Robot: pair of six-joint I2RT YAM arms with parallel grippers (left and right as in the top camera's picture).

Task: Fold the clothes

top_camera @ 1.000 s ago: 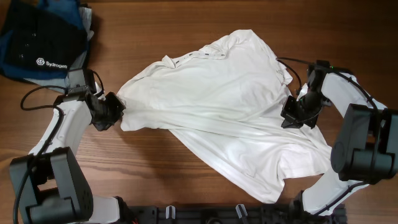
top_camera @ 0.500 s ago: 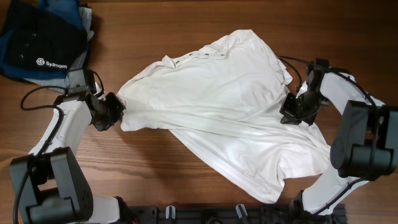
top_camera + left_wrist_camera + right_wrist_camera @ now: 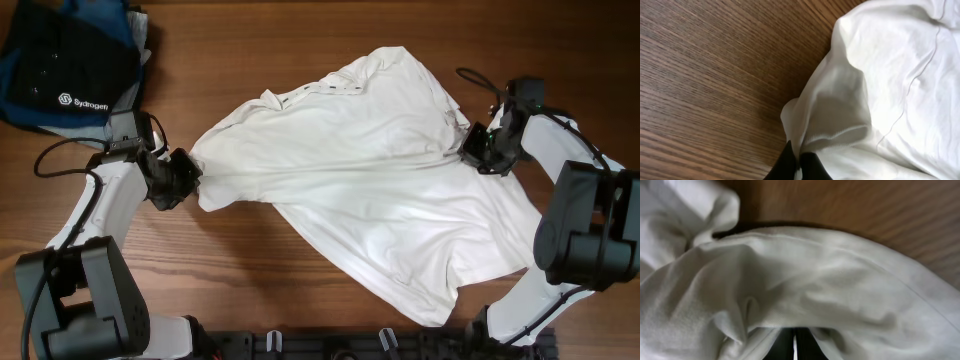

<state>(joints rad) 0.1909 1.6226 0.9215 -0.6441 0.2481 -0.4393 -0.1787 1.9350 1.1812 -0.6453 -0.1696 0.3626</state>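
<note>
The clothes [image 3: 370, 170] are one large white, wrinkled garment spread across the middle of the wooden table [image 3: 250, 60], collar edge toward the back. My left gripper [image 3: 188, 178] is shut on a pinch of the garment's left corner. In the left wrist view the black fingertips [image 3: 787, 162] clamp a bunched hem of the white cloth [image 3: 890, 75] just over the wood. My right gripper [image 3: 474, 148] is shut on the garment's right edge. In the right wrist view the cloth [image 3: 815, 280] drapes over the closed gripper [image 3: 794, 347]. A taut ridge of cloth runs between both grippers.
A dark blue-black folded stack with a white "Sydrogen" logo [image 3: 65, 65] lies at the back left corner, close behind the left arm. A black rail [image 3: 330, 345] runs along the front edge. A cable [image 3: 470, 78] loops beside the right arm.
My right gripper has moved toward the back of the table with the cloth edge in it, stretching the garment tighter. The left gripper has held its place.
</note>
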